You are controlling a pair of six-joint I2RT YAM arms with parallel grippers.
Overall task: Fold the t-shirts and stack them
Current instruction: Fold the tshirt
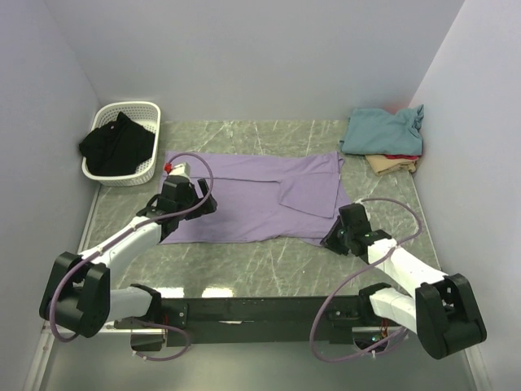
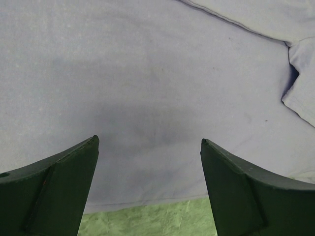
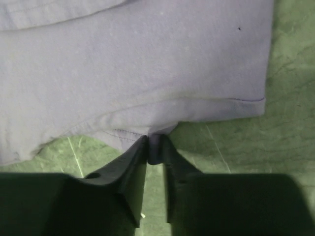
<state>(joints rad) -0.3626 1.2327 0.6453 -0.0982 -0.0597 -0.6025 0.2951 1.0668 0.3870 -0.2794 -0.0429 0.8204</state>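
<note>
A large lavender t-shirt [image 1: 252,199] lies spread flat on the green marbled table, with one part folded over at its right side. My right gripper [image 1: 335,236] is at the shirt's near right corner. In the right wrist view the gripper [image 3: 155,140] is shut on a pinch of the lavender hem [image 3: 156,147]. My left gripper [image 1: 189,205] hovers over the shirt's left part. Its jaws [image 2: 150,141] stand wide open above the lavender fabric [image 2: 157,73], just inside the near hem, with nothing between them. A teal t-shirt [image 1: 383,130] lies on red [image 1: 403,156] and tan [image 1: 391,165] ones at the back right.
A white basket [image 1: 146,110] holding a dark garment [image 1: 118,145] stands at the back left corner. Walls close the table on the left, back and right. Bare green table [image 1: 269,265] runs between the shirt's near hem and the arm bases.
</note>
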